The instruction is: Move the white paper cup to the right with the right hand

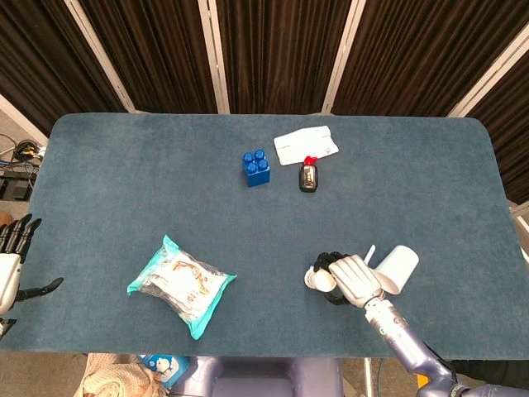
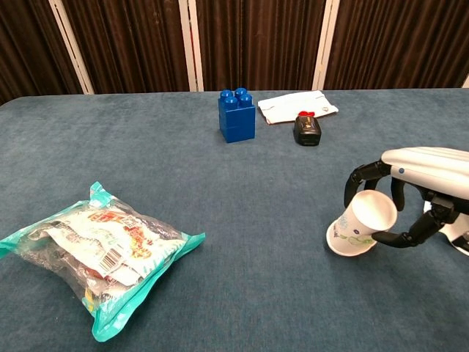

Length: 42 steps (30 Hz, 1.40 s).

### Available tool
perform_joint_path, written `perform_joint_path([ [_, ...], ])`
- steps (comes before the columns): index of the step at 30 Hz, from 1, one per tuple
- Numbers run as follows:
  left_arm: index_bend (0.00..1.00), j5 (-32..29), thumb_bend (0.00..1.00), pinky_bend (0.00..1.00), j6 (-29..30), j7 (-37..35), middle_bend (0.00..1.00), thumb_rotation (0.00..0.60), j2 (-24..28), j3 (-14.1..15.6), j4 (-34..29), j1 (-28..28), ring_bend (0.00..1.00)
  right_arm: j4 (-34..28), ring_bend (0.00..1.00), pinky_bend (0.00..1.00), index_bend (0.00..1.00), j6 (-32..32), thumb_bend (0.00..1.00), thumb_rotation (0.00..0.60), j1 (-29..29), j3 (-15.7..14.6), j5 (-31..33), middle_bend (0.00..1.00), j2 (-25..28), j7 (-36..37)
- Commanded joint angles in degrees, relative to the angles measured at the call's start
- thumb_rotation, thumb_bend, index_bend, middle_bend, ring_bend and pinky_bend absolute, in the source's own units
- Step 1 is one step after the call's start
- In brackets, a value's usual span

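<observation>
The white paper cup (image 2: 360, 226) is clasped in the right hand (image 2: 419, 192), fingers curled around its base end, and is tilted, its rim low over the table (image 2: 220, 191) toward seven o'clock. A white mug (image 1: 395, 268) lies on its side just beside the hand at two o'clock. It is judged that the cup should be righted before release and set down short of the mug. The left hand (image 1: 10, 265), off the table at nine o'clock, is held with fingers apart, empty.
</observation>
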Motion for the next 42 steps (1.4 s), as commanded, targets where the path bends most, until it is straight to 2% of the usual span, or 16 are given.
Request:
perform_joint_path([
  [1,0.00,0.11,0.00,0.01,0.10,0.03,0.00,0.600,-0.02,0.00,0.01,0.03,0.00,0.55,0.30,0.47,0.40,0.34,0.33,0.600,-0.01,0.03,0.31,0.30,-0.51,-0.43],
  [2,0.00,0.15,0.00,0.01,0.14,0.03,0.00,0.600,-0.03,0.02,0.01,0.06,0.00,0.70,0.30,0.47,0.38,0.36,0.33,0.600,0.02,0.00,0.57,0.30,-0.63,-0.83],
  [5,0.00,0.17,0.00,0.01,0.14,-0.04,0.00,0.600,0.00,0.03,-0.03,0.09,0.00,0.77,0.30,0.47,0.21,0.26,0.33,0.600,0.07,-0.24,1.82,0.29,-0.55,-2.51],
  [7,0.00,0.17,0.00,0.01,0.12,-0.06,0.00,0.600,0.01,0.03,-0.01,0.10,0.00,0.41,0.27,0.45,0.06,0.42,0.33,0.600,0.02,-0.38,2.63,0.24,-0.31,-3.67],
  [9,0.00,0.21,0.00,0.01,0.12,-0.11,0.00,0.600,0.02,0.03,0.00,0.10,0.00,-0.19,0.24,0.43,0.00,0.75,0.33,0.600,-0.10,-0.42,3.55,0.19,0.03,-4.78],
  [13,0.00,0.37,0.00,0.01,0.19,-0.19,0.00,0.600,0.03,0.06,-0.01,0.14,0.00,-1.75,0.17,0.38,0.00,1.66,0.33,0.600,-0.39,-0.65,4.97,0.09,1.34,-7.23],
  [20,0.00,0.36,0.00,0.01,0.24,-0.29,0.00,0.600,0.08,0.05,-0.01,0.21,0.00,-5.12,0.12,0.33,0.00,6.49,0.33,0.600,-2.88,-1.77,3.02,0.05,6.21,-8.43],
  [26,0.00,0.61,0.00,0.01,0.39,-0.11,0.00,0.600,0.05,0.11,-0.03,0.26,0.00,-6.64,0.05,0.24,0.00,14.89,0.33,0.600,-8.52,-3.17,-0.61,0.01,13.30,-3.74],
  [31,0.00,0.85,0.00,0.01,0.48,0.41,0.00,0.600,-0.11,0.19,-0.10,0.25,0.00,-4.51,0.00,0.14,0.00,21.99,0.33,0.600,-14.31,-4.35,-2.45,0.00,18.26,2.79],
  [36,0.00,1.56,0.00,0.01,0.90,0.60,0.00,0.600,-0.30,0.40,0.05,0.35,0.00,-3.02,0.00,0.09,0.00,27.09,0.33,0.600,-19.12,-5.47,-3.15,0.00,21.11,6.42],
  [42,0.00,2.19,0.00,0.01,1.00,0.84,0.00,0.600,-0.34,0.75,0.21,0.43,0.00,0.55,0.00,0.04,0.00,32.93,0.33,0.600,-24.92,-6.96,-4.89,0.00,21.71,11.50],
])
